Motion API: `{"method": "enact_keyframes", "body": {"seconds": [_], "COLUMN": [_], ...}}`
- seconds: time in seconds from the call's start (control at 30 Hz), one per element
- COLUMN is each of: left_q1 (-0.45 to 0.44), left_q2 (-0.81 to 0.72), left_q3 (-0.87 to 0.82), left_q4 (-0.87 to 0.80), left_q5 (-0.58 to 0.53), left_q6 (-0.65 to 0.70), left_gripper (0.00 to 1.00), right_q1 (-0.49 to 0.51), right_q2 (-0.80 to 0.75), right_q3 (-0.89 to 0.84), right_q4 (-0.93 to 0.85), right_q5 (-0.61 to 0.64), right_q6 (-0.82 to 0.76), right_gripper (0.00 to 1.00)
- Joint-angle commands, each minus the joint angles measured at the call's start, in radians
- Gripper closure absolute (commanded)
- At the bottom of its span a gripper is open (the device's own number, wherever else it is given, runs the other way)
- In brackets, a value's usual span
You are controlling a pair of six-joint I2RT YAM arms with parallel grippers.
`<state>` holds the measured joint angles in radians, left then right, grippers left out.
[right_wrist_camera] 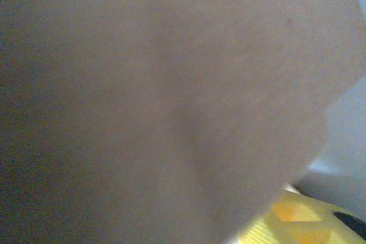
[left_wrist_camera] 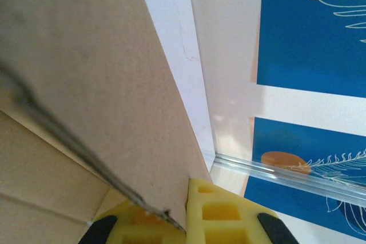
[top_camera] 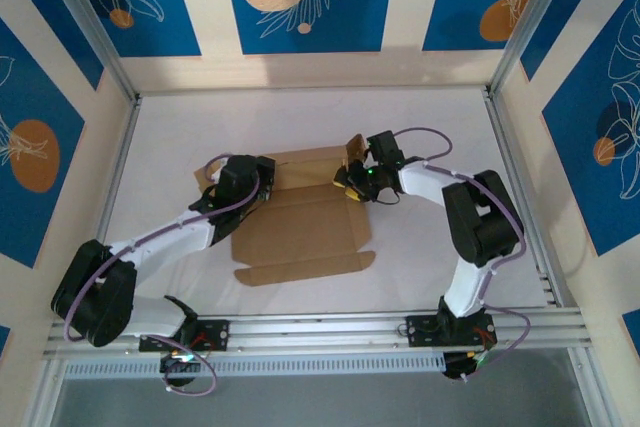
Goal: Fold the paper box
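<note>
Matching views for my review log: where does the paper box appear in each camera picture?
Top external: the paper box lies at mid-table between the arms.
Left wrist: its raised flap takes the left half, lower edge pinched in the left hand.
Right wrist: its cardboard, blurred and close, spans from the left edge almost to the right.
Shared landmark: the white table, right of the flap in the left wrist view.
</note>
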<state>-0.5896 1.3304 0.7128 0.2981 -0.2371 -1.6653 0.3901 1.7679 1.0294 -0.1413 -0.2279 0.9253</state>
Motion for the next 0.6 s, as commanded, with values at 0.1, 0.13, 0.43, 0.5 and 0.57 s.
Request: {"method": "enact_keyframes", "body": {"seconds": [0.1, 0.13, 0.43, 0.5, 0.57], "left_q1": [-0.010, -0.009, -0.009, -0.009, -0.009], "left_q2": [-0.011, -0.010, -0.016, -0.019, -0.022], "left_q3": [-0.050, -0.054, -0.058, -0.050, -0.052], "left_q4": [-0.009, 0.006, 0.033, 0.020, 0.015], "left_q5": [-0.062, -0.063, -0.038, -0.028, -0.028], "left_q6": [0.088, 0.102, 0.195, 0.223, 0.235], "left_gripper": [1.00, 1.00, 1.00, 1.00, 1.00], "right_q1": [0.015, 0.018, -0.048, -0.088, -0.113], "right_q2": [-0.154, -0.179, -0.536, -0.577, -0.586], "right_q3": [-0.076, -0.088, -0.174, -0.142, -0.117], "right_q4": [-0.093, -0.106, -0.253, -0.307, -0.316], "right_q5": [-0.083, -0.080, 0.089, 0.178, 0.236], "right_q6": [-0.162, -0.178, -0.280, -0.318, -0.383], "right_gripper": [0.51, 0.51, 0.55, 0.55, 0.55]}}
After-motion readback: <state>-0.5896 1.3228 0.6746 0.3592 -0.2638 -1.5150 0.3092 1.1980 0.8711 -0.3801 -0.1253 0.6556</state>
